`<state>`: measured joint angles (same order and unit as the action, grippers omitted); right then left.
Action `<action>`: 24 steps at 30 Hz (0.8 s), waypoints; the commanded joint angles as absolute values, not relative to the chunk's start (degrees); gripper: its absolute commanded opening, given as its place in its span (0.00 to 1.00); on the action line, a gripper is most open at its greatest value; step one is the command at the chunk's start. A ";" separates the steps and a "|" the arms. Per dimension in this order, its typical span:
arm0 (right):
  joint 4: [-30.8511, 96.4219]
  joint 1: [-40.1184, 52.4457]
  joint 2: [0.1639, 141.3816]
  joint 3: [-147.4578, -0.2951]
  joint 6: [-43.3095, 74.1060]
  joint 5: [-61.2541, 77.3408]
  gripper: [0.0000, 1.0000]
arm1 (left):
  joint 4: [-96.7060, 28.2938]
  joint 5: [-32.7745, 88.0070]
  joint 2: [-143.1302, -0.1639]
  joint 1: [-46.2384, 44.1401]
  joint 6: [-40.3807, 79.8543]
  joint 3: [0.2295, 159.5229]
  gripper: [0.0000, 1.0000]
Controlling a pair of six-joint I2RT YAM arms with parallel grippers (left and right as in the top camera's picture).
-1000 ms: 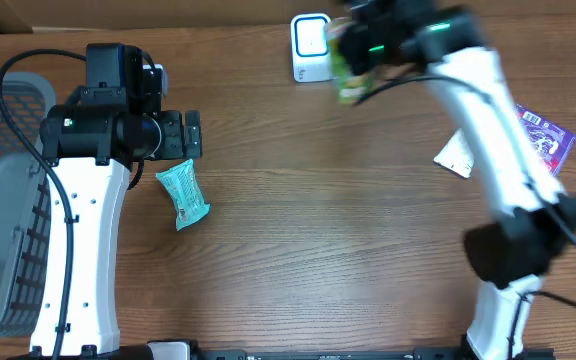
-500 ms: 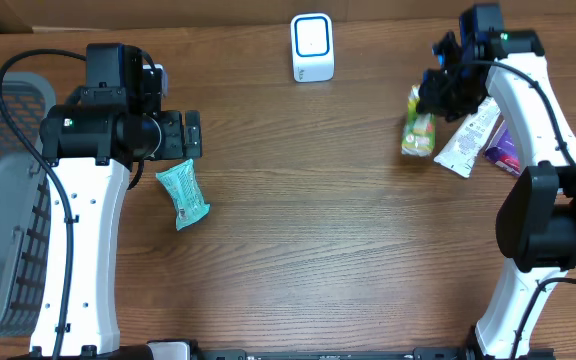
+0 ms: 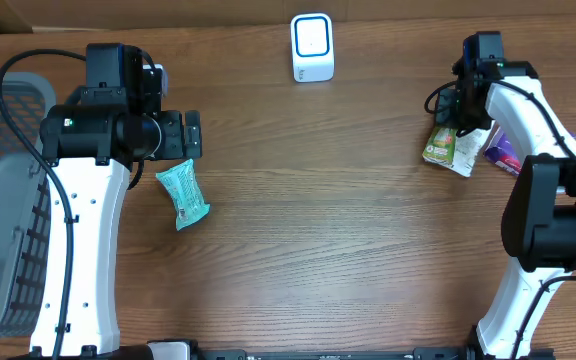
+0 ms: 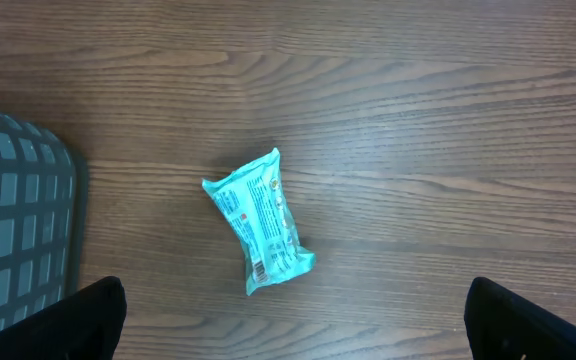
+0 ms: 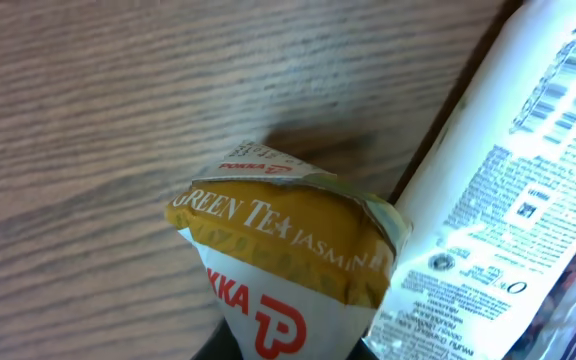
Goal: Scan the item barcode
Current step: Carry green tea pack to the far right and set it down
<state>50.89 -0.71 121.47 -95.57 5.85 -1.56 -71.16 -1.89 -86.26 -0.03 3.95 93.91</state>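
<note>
At the right edge of the overhead frame, the right gripper (image 3: 460,112) is closed on a green tea carton (image 3: 439,146), pinching it by one end as far as the wrist view shows, though the fingers themselves are nearly out of sight there. The carton hangs low over the table (image 3: 328,230), right against a white packet (image 3: 466,152) that lies partly over a purple packet (image 3: 504,152). The scanner (image 3: 312,47) stands at the upper middle of the frame, well apart from the carton, which has already been held at it and carried away. The main hazard is the crowding: with the carton pressed beside the white packet, any sideways sweep could drag that packet along or nudge the purple one toward the table's edge. A grip on the folded end of a soft carton may also let it swivel or slip during a quick swing. No barcode shows on the carton face seen from the wrist, so it could have reached the scanner wrong side round. Over at the left of the frame, the left gripper (image 3: 192,134) stands wide open and empty, above a teal packet (image 3: 182,194) lying near the basket (image 3: 8,90).
</note>
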 commanded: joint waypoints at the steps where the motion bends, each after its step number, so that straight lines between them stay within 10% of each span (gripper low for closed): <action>1: 50.43 -0.89 120.57 -95.07 5.93 -8.99 0.04 | -71.16 -1.45 -86.52 -0.03 3.84 94.59 0.99; 14: 52.56 -1.37 120.57 -95.11 -8.12 -15.57 0.13 | -71.16 -1.45 -86.52 -0.03 3.81 94.59 1.00; 21: 53.08 -1.13 120.55 -96.68 -7.11 -14.13 0.99 | -71.16 -1.45 -86.52 -0.03 3.81 94.59 1.00; 24: 57.65 -1.15 120.27 -102.80 -7.05 -9.34 1.00 | -71.16 -1.45 -86.52 -0.03 3.81 94.59 0.99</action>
